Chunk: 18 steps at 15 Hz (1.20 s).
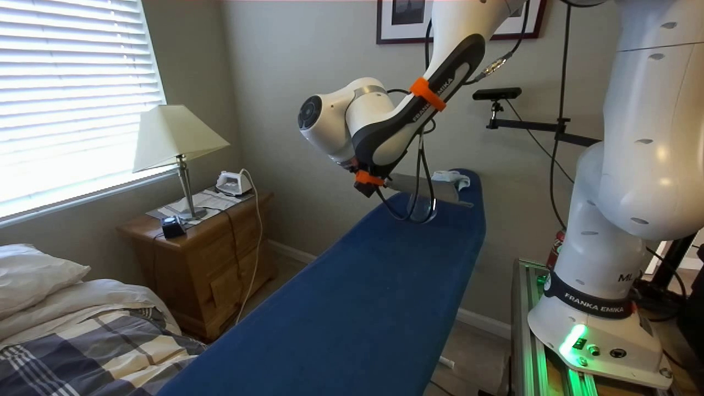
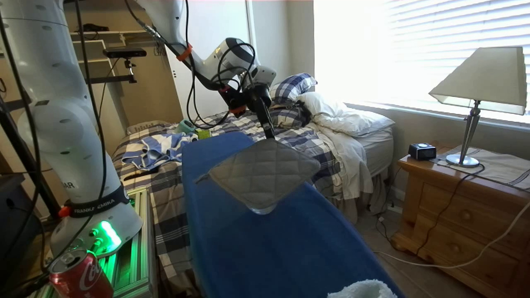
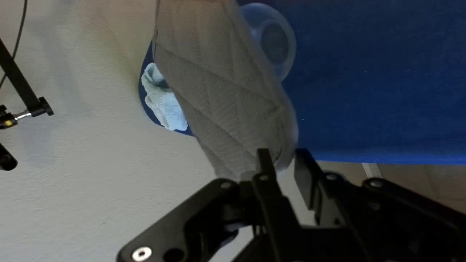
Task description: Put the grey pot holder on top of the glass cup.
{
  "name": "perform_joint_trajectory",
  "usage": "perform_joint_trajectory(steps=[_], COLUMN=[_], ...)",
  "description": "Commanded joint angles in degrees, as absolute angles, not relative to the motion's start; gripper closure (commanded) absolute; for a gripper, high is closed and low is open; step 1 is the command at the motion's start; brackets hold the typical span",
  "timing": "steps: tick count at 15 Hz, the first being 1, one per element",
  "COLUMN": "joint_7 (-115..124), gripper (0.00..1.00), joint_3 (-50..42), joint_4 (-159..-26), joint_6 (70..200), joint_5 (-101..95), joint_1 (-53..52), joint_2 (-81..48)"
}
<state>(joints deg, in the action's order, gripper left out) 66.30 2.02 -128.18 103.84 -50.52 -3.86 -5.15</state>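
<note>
The grey pot holder [image 2: 265, 169] is a quilted pad lying over the glass cup [image 2: 261, 210]; only the cup's lower rim shows below it there. In an exterior view the pad [image 1: 429, 188] is seen nearly edge-on, slightly tilted, above the clear cup [image 1: 422, 209]. In the wrist view the pad [image 3: 225, 83] hides part of the cup [image 3: 278, 43]. My gripper [image 3: 282, 153] has its fingers apart, with a visible gap, at the pad's near corner. Its fingertips [image 2: 269, 135] are at the pad's edge. Whether they touch it I cannot tell.
The cup stands on a blue ironing board [image 1: 352, 297]. A pale crumpled cloth [image 3: 165, 100] lies at the board's tip and also shows in both exterior views [image 1: 451, 177]. Cables [image 1: 421, 165] hang from the arm. A bed and a nightstand [image 1: 220, 264] stand beside the board.
</note>
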Motion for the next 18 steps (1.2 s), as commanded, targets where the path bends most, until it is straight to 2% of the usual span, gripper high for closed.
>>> perform_joint_trajectory(steps=[1, 6, 8, 18], joint_7=[66.8, 66.6, 66.2, 64.2], gripper=[0.45, 0.09, 0.0, 0.0], joint_3=[1.9, 2.1, 2.2, 2.4], joint_4=[-128.8, -128.9, -128.7, -128.6], joint_6=[105.4, 105.2, 105.2, 105.8], joint_5=[-49.8, -49.6, -49.4, -44.6], joint_1=[-3.3, -3.6, -3.7, -3.2], joint_2=[-4.8, -4.3, -3.6, 9.3])
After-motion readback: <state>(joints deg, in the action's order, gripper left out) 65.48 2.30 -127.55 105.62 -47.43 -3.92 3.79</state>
